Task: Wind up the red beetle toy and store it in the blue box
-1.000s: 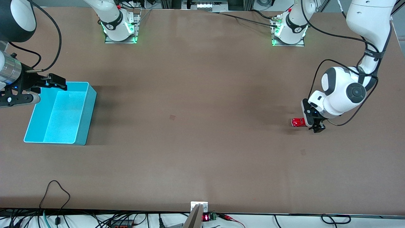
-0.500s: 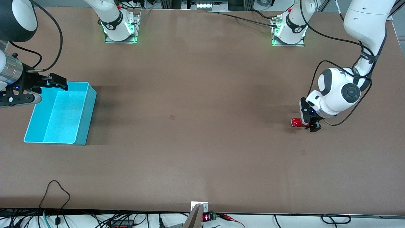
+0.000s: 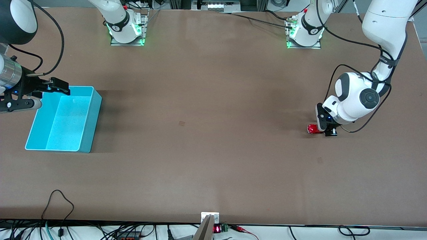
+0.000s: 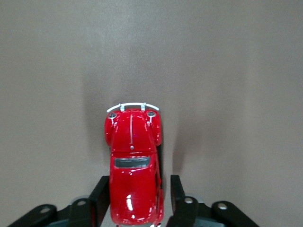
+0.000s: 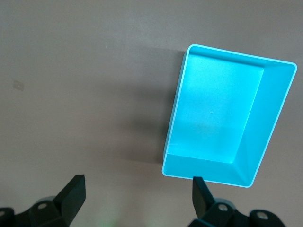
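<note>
Hovering at the right arm's end of the table, the right gripper (image 3: pixel 55 85) sits over the edge of the blue box (image 3: pixel 66 116) that lies farthest from the front camera; this arm waits. Its fingers (image 5: pixel 73 191) are spread wide with nothing between them, and the right wrist view looks down past them into the box (image 5: pixel 222 118), whose inside is bare. Box is open-topped, turquoise, with sloping walls and a lighter rim, resting flat on the brown table (image 3: pixel 206 140). Well apart from it, toward the left arm's end of the table, the red toy car (image 3: pixel 312 128) stands on its wheels on the table top. Left gripper (image 3: pixel 328 130) is down at table level around the car's rear half. In the left wrist view the car (image 4: pixel 133 165) lies lengthwise between the two black fingers (image 4: pixel 177 191), its silvery bumper and hood pointing away from the gripper (image 4: pixel 137 198). One finger sits against the car's side; a narrow gap shows between the other finger and the body, so the fingers bracket the car without yet pinching it. Car's roof and windscreen are in plain sight between the fingers.
</note>
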Robot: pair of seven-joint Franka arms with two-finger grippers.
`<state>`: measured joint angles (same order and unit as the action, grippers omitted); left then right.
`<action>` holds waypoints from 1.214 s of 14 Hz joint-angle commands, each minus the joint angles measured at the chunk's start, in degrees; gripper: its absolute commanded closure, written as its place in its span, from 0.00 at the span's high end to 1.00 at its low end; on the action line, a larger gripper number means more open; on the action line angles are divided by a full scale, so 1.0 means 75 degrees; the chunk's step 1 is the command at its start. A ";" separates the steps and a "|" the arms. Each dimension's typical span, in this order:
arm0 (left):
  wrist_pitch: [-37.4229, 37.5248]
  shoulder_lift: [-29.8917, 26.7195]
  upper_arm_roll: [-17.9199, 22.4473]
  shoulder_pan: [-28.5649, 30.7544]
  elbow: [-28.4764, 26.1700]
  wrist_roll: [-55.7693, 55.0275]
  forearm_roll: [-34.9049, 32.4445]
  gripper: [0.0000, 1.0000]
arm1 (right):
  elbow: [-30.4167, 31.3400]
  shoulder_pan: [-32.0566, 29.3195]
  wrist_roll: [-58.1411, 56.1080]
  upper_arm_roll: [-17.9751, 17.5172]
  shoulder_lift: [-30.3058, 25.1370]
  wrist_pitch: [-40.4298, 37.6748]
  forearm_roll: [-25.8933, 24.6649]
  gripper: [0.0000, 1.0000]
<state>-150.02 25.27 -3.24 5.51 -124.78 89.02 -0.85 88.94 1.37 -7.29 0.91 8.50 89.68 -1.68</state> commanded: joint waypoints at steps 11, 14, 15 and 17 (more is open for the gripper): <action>-0.0024 0.0157 -0.0095 0.0110 0.0090 0.0703 -0.0133 0.38 | 0.0001 -0.0031 -0.0060 -0.0028 -0.0043 -0.0086 -0.0081 1.00; -0.0036 0.0344 -0.0095 0.0437 0.0161 0.1160 -0.0133 0.38 | 0.0001 -0.0019 -0.0060 -0.0028 -0.0043 -0.0097 -0.0081 1.00; -0.0036 0.0449 -0.0095 0.0600 0.0265 0.1371 -0.0133 0.38 | -0.0011 -0.0019 -0.0060 -0.0028 -0.0043 -0.0086 -0.0081 1.00; -0.0036 0.0602 -0.0095 0.0917 0.0348 0.1677 -0.0133 0.39 | -0.0011 -0.0019 -0.0060 -0.0028 -0.0043 -0.0086 -0.0081 1.00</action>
<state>-150.14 25.65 -3.35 9.31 -124.21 98.18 -0.87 88.94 1.35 -7.29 0.94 8.50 89.65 -1.68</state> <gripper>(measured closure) 0.551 0.000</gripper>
